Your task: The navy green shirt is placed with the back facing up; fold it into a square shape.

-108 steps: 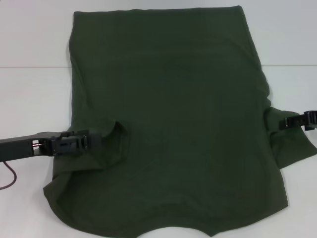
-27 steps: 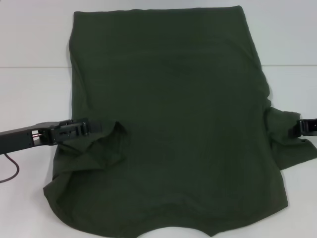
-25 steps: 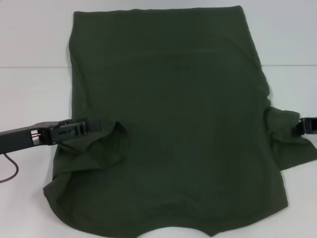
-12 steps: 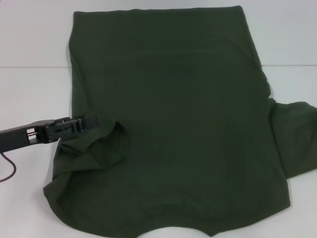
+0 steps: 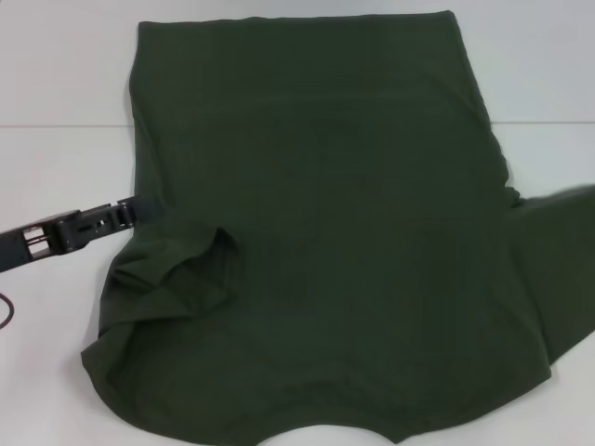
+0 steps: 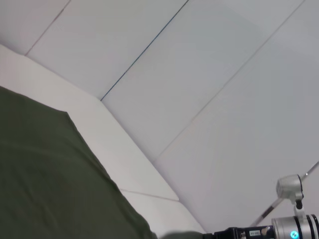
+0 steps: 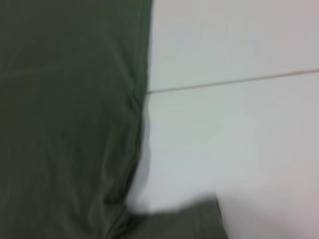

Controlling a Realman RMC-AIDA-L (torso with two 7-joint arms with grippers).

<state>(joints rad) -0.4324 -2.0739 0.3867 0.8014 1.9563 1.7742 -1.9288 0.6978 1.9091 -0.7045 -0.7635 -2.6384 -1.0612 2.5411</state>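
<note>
The navy green shirt lies spread flat on the white table, plain side up, its curved neckline edge nearest the camera and its straight hem farthest away. Nearest, on the left gripper's side, one sleeve is folded in over the body, forming a rumpled pocket of cloth just below and inboard of that gripper. On the opposite side the other sleeve is held raised outward by the right gripper, reaching the edge of the head view. The left gripper sits low at the shirt's left edge, with its tip touching or slipping under the cloth; whether its fingers are apart or together cannot be told. Its dark arm runs back from it across the bare table. The right gripper appears only in the left wrist view; the right wrist view shows only the shirt's side edge and a sleeve corner against the table. Beyond the left gripper, the shirt's body extends smooth and unfolded to the far hem.
</note>
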